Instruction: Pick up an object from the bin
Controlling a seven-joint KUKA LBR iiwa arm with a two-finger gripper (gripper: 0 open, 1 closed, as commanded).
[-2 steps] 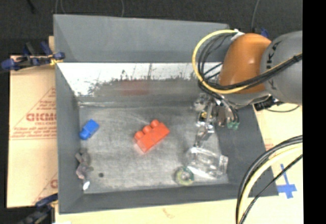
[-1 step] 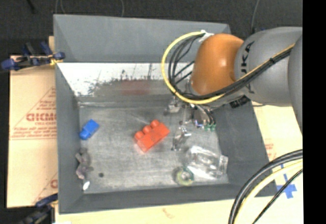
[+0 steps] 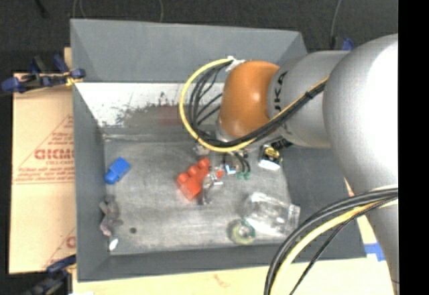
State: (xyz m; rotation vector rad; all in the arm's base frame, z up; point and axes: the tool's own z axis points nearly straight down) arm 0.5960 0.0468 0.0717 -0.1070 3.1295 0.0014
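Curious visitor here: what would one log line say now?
claw: at red block, middle | blue block: left, apart | clear plastic: front right

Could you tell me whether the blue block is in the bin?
In: the blue block lies at the left on the floor of the bin.

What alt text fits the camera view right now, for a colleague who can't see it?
The arm's gripper is down in the grey bin, right beside a red toy block near the floor's middle. A blue block and a small grey object lie at the view's left; a clear plastic piece and a greenish ring at lower right.
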